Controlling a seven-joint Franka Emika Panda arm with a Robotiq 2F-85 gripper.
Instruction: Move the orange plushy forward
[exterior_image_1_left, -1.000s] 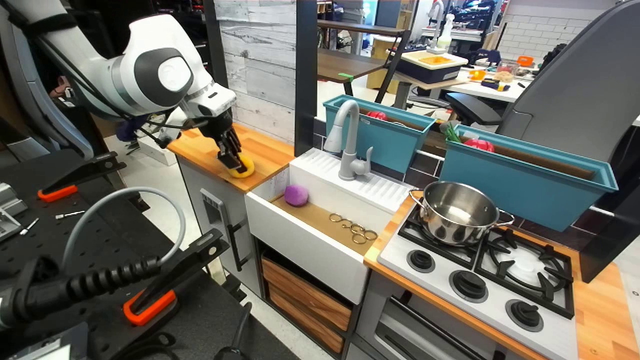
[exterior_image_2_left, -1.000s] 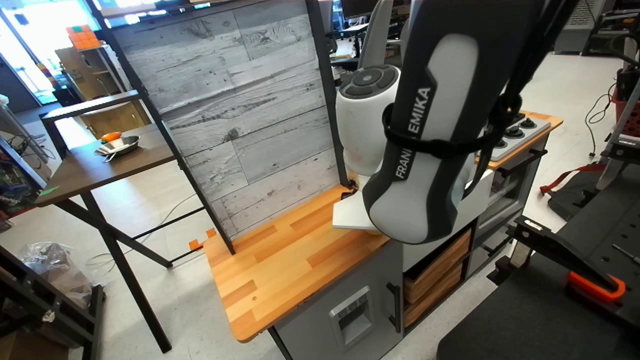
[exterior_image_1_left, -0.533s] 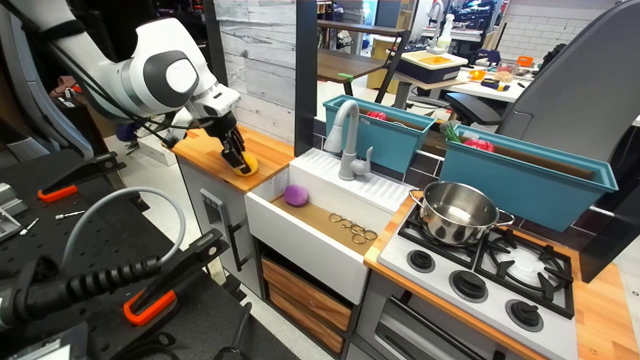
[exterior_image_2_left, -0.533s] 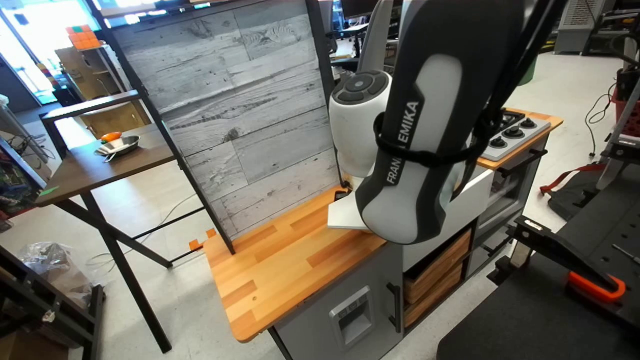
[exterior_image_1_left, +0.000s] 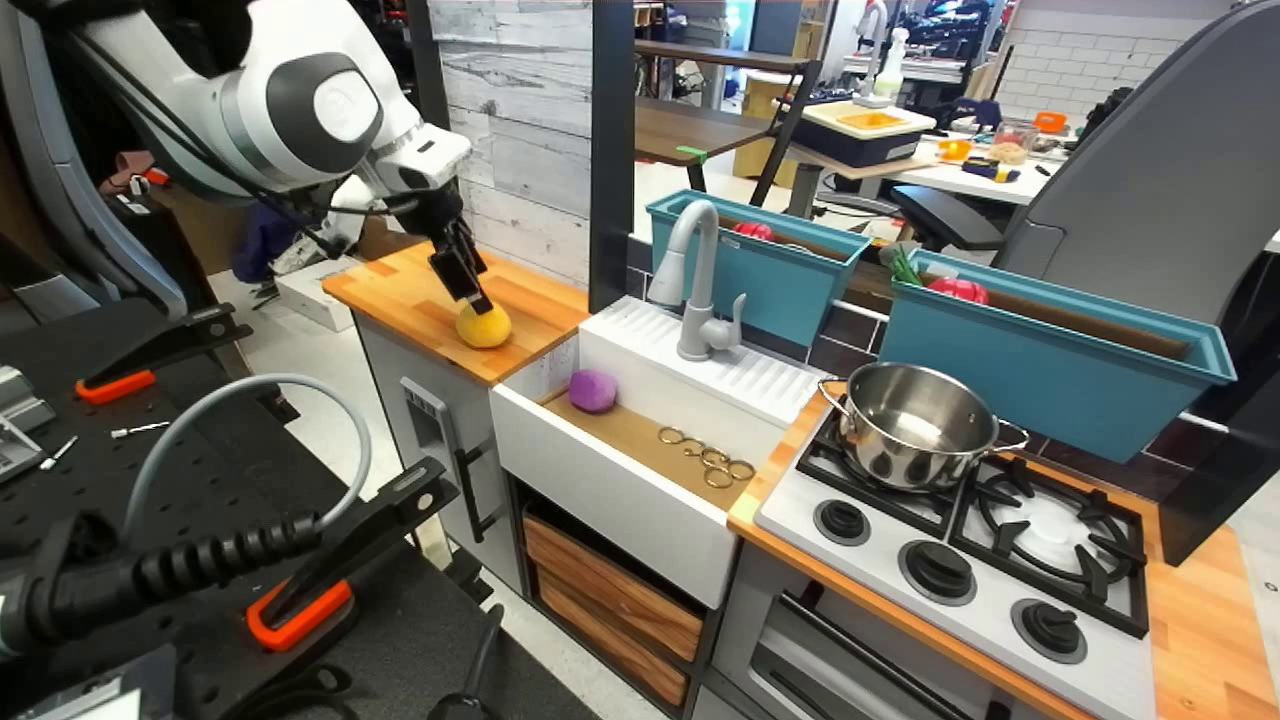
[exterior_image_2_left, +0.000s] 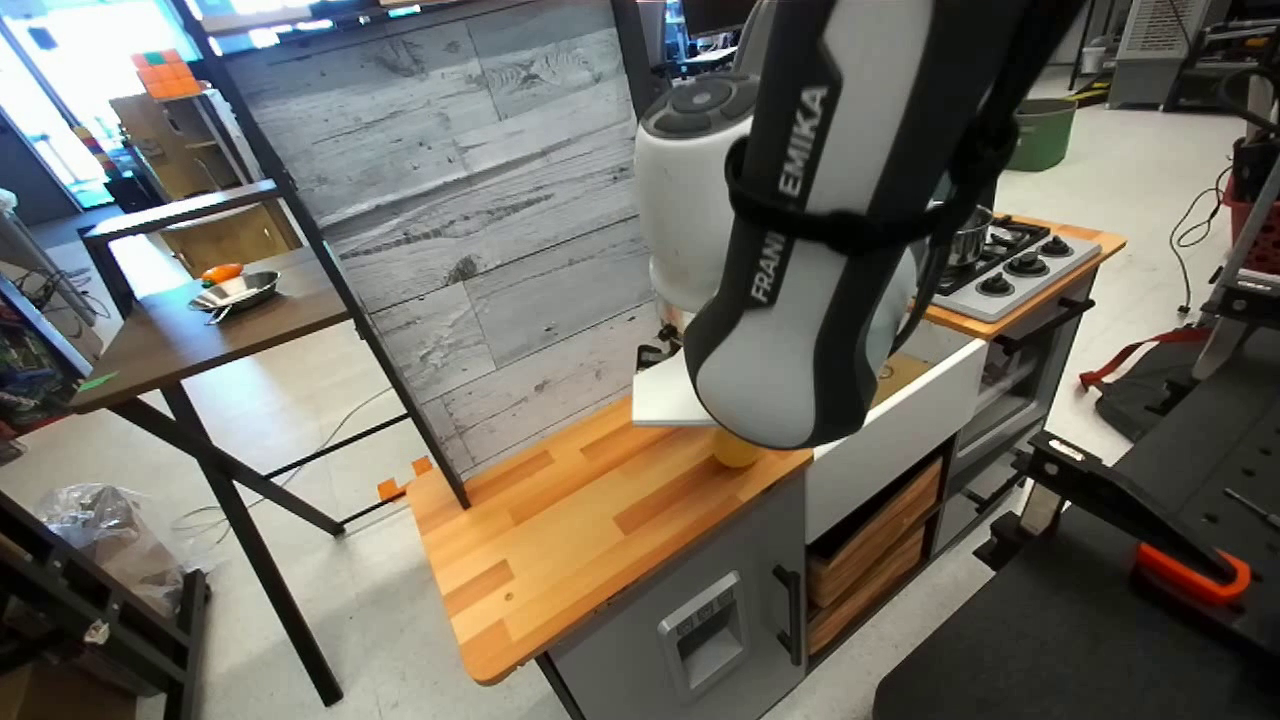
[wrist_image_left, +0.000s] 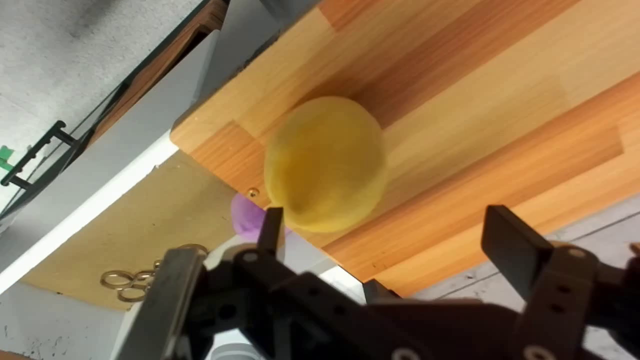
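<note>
The orange plushy (exterior_image_1_left: 484, 329), a round yellow-orange soft toy, rests on the wooden counter near the sink in an exterior view. Only part of the plushy (exterior_image_2_left: 735, 452) shows below the arm in an exterior view. My gripper (wrist_image_left: 387, 209) stands open in the wrist view, its fingers wide apart with nothing held. The plushy (wrist_image_left: 325, 165) lies ahead of the fingertips there, toward the left finger. Seen from outside, the gripper (exterior_image_1_left: 474, 297) hangs just above the plushy, tilted; whether a fingertip still touches it I cannot tell.
A white sink (exterior_image_1_left: 640, 520) adjoins the counter and holds a purple object (exterior_image_1_left: 592, 391) and gold rings (exterior_image_1_left: 713, 458). A grey faucet (exterior_image_1_left: 700, 290) rises behind it. The steel pot (exterior_image_1_left: 915, 425) sits on the stove. A wood-look wall panel (exterior_image_2_left: 470, 220) borders the counter (exterior_image_2_left: 560, 540).
The fingers were down around the plushy earlier. Now they have opened and the gripper has risen and drawn back, leaving the plushy on the counter. The arm has lifted.
</note>
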